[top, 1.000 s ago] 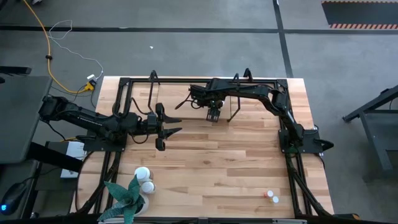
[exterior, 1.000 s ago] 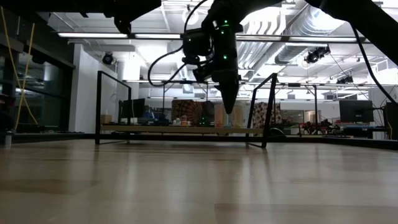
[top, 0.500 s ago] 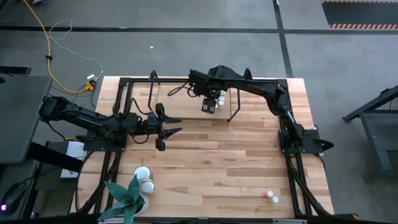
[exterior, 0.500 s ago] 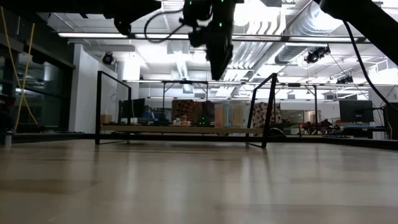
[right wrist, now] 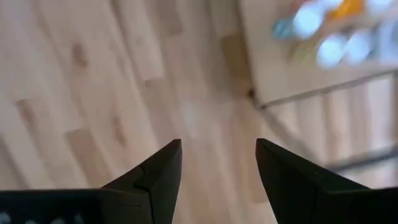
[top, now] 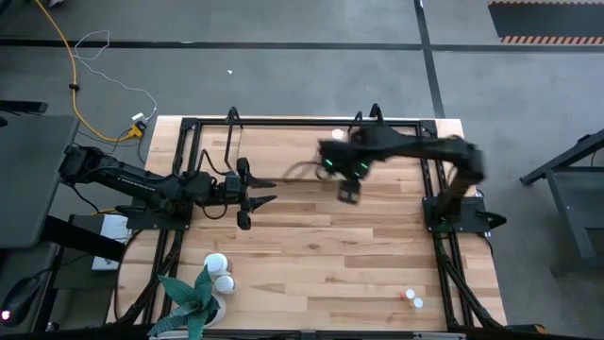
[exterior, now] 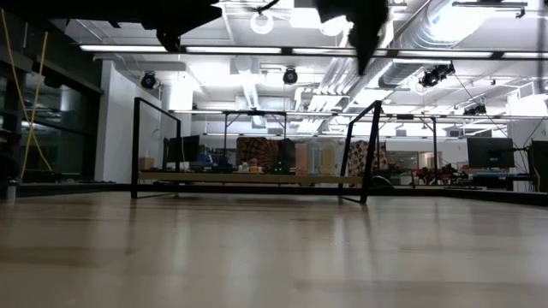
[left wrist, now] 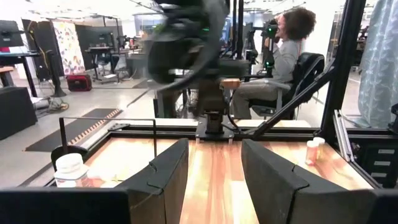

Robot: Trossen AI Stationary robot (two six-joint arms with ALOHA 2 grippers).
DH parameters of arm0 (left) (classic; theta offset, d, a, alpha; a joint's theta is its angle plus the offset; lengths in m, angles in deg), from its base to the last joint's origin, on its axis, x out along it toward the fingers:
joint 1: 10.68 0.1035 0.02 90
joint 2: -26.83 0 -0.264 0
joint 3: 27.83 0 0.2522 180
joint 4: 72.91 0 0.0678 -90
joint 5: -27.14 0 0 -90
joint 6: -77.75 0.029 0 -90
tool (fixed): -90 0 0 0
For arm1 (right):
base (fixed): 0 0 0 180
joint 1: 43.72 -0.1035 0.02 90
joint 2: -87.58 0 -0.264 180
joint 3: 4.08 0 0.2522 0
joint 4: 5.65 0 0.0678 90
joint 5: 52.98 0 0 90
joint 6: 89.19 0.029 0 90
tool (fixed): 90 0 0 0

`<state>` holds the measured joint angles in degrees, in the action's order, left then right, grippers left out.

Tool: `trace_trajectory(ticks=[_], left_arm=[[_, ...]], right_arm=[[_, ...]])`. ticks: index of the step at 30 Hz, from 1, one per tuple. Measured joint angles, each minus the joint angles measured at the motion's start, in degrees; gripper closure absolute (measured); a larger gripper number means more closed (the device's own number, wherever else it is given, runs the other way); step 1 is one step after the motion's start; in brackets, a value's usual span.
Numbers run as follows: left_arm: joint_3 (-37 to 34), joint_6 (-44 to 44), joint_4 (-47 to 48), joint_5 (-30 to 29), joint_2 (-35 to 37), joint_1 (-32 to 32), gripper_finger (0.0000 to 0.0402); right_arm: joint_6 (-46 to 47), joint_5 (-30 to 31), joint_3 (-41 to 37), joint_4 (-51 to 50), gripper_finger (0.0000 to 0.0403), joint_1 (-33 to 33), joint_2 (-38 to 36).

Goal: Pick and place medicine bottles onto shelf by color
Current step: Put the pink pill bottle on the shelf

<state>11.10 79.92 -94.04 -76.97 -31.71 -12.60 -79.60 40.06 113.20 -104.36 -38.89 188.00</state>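
Over the worktop's middle, right end effector [top: 349,191]: raised, blurred, just in front of the shelf [top: 283,151]; fingers [right wrist: 155,171] parted, nothing between them.
Left end effector [top: 253,193]: left of centre, level above the worktop [top: 321,255]; fingers [left wrist: 168,168] partly open, nothing held.
Shelf: at the far edge; blurred small bottles [right wrist: 333,31] stand on it in the right wrist view.
Large white bottles [top: 219,271]: near-left corner, beside the green plant [top: 192,297].
Small bottles [top: 411,298]: near-right edge, both white-topped.
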Motion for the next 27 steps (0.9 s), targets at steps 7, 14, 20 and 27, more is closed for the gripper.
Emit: trace_trajectory(ticks=[7, 14, 20, 27], left_arm=[[0.00, 0.00, -0.02, -0.22, 0.00, -0.01, 0.0261], [0.00, 0.00, -0.02, -2.84, 0.00, 0.01, 0.0261], [0.00, 0.00, 0.31, -3.46, 0.00, 0.01, 0.0261], [0.00, -0.07, 0.48, -3.45, 0.00, 0.01, 0.0261]], right_arm=[[26.83, -0.25, -25.19, 9.76, 0.0206, -15.42, -21.58], [57.05, -1.32, -33.26, 12.84, 0.0206, -36.31, -26.32], [79.22, -9.75, -32.81, 13.53, 0.0206, -47.66, -19.61], [92.05, -17.01, -32.80, 15.49, 0.0206, -53.97, -13.29]])
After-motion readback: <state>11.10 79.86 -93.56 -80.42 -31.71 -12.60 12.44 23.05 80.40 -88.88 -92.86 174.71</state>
